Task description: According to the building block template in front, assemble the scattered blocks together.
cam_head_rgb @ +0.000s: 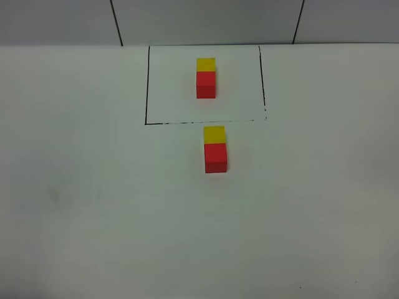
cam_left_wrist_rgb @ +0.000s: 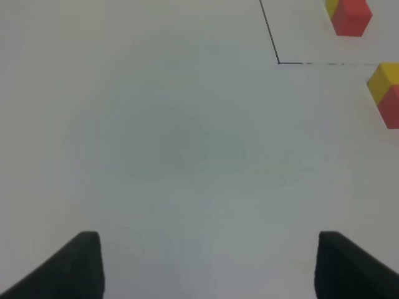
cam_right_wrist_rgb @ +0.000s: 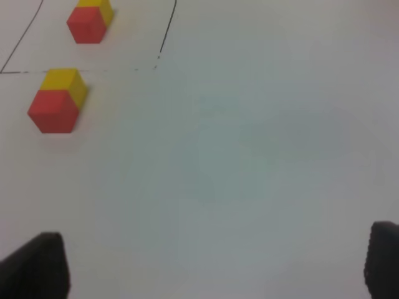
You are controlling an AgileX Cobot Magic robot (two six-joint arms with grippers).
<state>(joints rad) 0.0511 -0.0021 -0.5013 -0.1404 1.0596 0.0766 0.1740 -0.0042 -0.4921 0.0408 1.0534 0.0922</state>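
Observation:
The building block template (cam_head_rgb: 206, 78) is a yellow cube joined to a red cube inside a thin black outline (cam_head_rgb: 147, 87) at the back of the table. Just in front of that outline stand the scattered blocks, the yellow cube (cam_head_rgb: 214, 134) touching the far side of the red cube (cam_head_rgb: 216, 157). Neither arm shows in the high view. My left gripper (cam_left_wrist_rgb: 212, 274) is open over bare table, with the two cubes (cam_left_wrist_rgb: 388, 93) off to one side. My right gripper (cam_right_wrist_rgb: 209, 268) is also open and holds nothing, well apart from the cubes (cam_right_wrist_rgb: 55, 103).
A white tabletop (cam_head_rgb: 93, 205) fills the scene. Behind its far edge stands a grey wall (cam_head_rgb: 206, 22) with dark seams. The template pair also shows in both wrist views (cam_left_wrist_rgb: 349, 17) (cam_right_wrist_rgb: 87, 25).

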